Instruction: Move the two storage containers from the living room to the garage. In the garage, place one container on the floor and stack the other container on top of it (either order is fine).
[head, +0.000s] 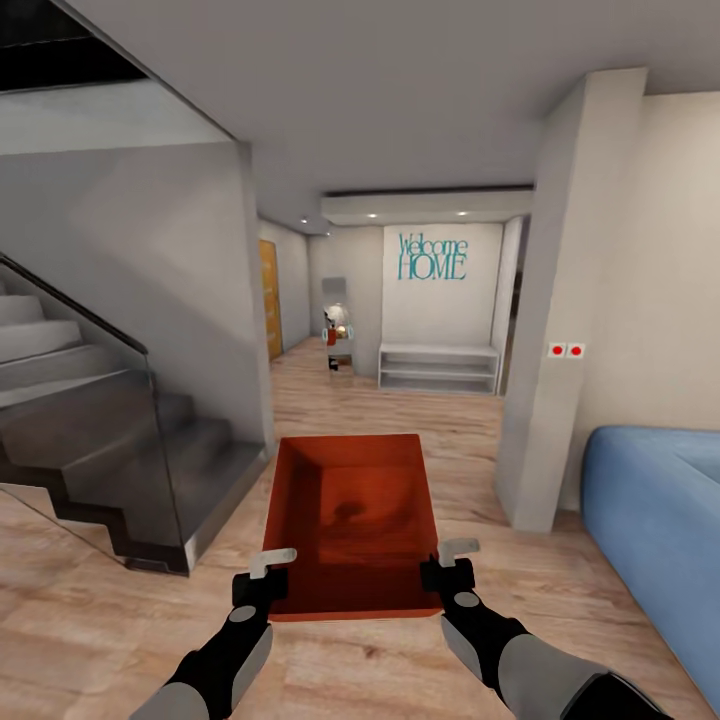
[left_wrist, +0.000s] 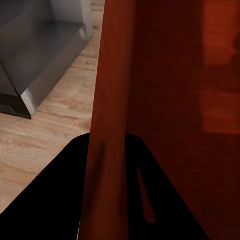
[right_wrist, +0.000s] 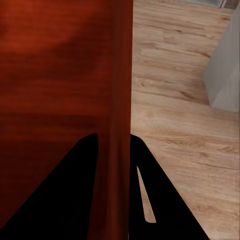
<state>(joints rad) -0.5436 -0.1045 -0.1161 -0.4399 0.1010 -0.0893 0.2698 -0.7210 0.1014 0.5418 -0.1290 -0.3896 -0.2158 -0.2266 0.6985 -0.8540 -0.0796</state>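
In the head view, one storage container (head: 352, 520) is held out in front of the robot above the wood-plank flooring (head: 400, 410), its near corners pinched by the left gripper (head: 262, 585) and the right gripper (head: 447, 572). A slip is judged the main risk, since only the thin side walls are gripped near one end, and a jolt of the base could tilt the far end down. Beyond the container a hallway with a white bench (head: 438, 368) is seen. A glass-sided staircase (head: 100, 430) stands to the container's left, a pale pillar (head: 560, 320) to its right, and a blue sofa (head: 655, 520) further right. Either could be clipped by the container if a turn were cut short.

In the left wrist view, the container wall (left_wrist: 107, 125) is seen clamped between the dark fingers (left_wrist: 60, 200), with the staircase base (left_wrist: 45, 65) near.

In the right wrist view, the opposite wall (right_wrist: 120, 110) is likewise clenched between the jaws, with the pillar foot (right_wrist: 225, 70) beside it.
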